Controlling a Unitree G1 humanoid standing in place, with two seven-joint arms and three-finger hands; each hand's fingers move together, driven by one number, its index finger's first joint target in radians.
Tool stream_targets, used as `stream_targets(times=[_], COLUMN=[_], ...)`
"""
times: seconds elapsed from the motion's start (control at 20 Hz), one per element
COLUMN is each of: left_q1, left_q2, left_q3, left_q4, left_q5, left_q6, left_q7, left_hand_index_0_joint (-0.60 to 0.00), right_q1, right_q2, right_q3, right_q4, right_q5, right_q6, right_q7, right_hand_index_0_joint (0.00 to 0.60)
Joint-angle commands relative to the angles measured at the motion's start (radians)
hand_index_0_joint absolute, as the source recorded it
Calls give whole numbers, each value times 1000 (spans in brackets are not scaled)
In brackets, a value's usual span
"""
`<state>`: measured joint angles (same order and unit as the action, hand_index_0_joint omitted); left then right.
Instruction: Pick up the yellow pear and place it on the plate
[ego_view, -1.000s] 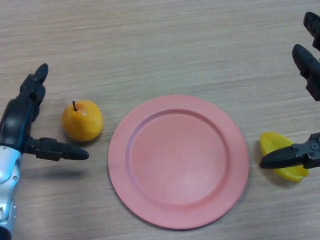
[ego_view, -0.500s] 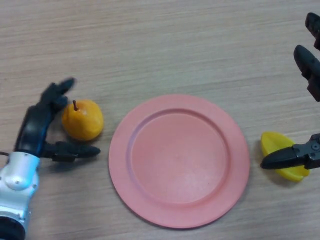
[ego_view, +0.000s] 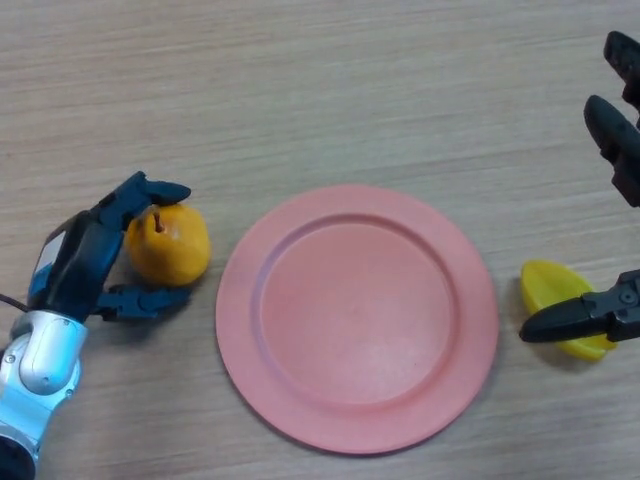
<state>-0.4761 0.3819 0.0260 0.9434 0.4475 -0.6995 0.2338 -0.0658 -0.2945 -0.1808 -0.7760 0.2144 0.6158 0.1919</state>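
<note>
The yellow pear (ego_view: 172, 245) stands upright on the wooden table, just left of the pink plate (ego_view: 357, 318), which holds nothing. My left hand (ego_view: 85, 262) is against the pear's left side. Its fingers (ego_view: 150, 190) curl around the far side of the pear and its thumb (ego_view: 145, 299) lies along the near side. The pear still rests on the table. My right hand (ego_view: 612, 150) is open at the right edge, with its thumb (ego_view: 575, 320) lying over a small yellow object.
The small yellow object (ego_view: 553, 288) lies right of the plate, partly under my right thumb. The wooden table (ego_view: 320, 90) stretches behind the plate.
My left hand moved right to the pear, and its fingers curled around the far and near sides of the fruit. The right hand stayed where it was.
</note>
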Motion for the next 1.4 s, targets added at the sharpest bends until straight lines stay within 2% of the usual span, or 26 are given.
stream_targets(times=[0.05, 0.15, 0.2, 0.25, 0.3, 0.35, 0.4, 0.45, 0.5, 0.7, 0.8, 0.9, 1.1, 1.15, 1.2, 1.3, 1.35, 1.4], left_q1=[-25, 22, 54, 73, 117, 135, 175, 192, 223, 270, 293, 300, 275, 272, 271, 265, 264, 262], left_q2=[81, 83, 68, 60, 33, 17, -19, -35, -67, -127, -158, -173, -190, -191, -191, -192, -192, -192], left_q3=[110, 121, 125, 127, 120, 113, 92, 81, 51, -35, -74, -108, -131, -141, -162, -177, -180, -186], left_q4=[-133, -277, -386, -451, -593, -655, -777, -835, -935, -956, -950, -916, -806, -806, -835, -831, -830, -824], left_q5=[-142, -176, -235, -249, -299, -295, -308, -317, -344, -145, -181, -124, -74, -139, -292, -347, -356, -355], left_q6=[-72, -20, 17, 49, 123, 158, 231, 267, 343, 310, 356, 373, 319, 346, 427, 434, 438, 449], left_q7=[29, 1, -56, -81, -147, -167, -215, -247, -314, -336, -395, -407, -370, -375, -388, -375, -376, -374], left_hand_index_0_joint=[-600, -600, -600, -600, -600, -600, -600, -600, -600, -600, -600, -600, -600, -600, -600, -600, -550, -399], right_q1=[-29, -33, -32, -31, -29, -30, -35, -37, -35, -29, -25, -25, -24, -23, -25, -26, -27, -30], right_q2=[-20, -22, -25, -23, -16, -13, -12, -14, -21, -22, -25, -24, -28, -29, -32, -28, -28, -31], right_q3=[-70, -69, -66, -66, -66, -69, -72, -71, -72, -77, -78, -87, -98, -100, -101, -106, -107, -108], right_q4=[-70, -79, -85, -87, -85, -84, -81, -81, -85, -89, -96, -106, -118, -118, -116, -115, -115, -117], right_q5=[30, 33, 34, 35, 41, 50, 69, 76, 83, 92, 89, 93, 91, 90, 81, 85, 87, 87], right_q6=[-80, -75, -71, -71, -79, -80, -77, -74, -69, -80, -66, -55, -45, -44, -48, -49, -47, -44], right_q7=[-6, -16, -15, -15, -22, -29, -45, -51, -55, -64, -57, -59, -54, -52, -50, -54, -55, -57], right_hand_index_0_joint=[0, 0, 0, 0, 0, 0, 0, 0, 0, 0, 0, 0, 0, 0, 0, 0, 0, 0])
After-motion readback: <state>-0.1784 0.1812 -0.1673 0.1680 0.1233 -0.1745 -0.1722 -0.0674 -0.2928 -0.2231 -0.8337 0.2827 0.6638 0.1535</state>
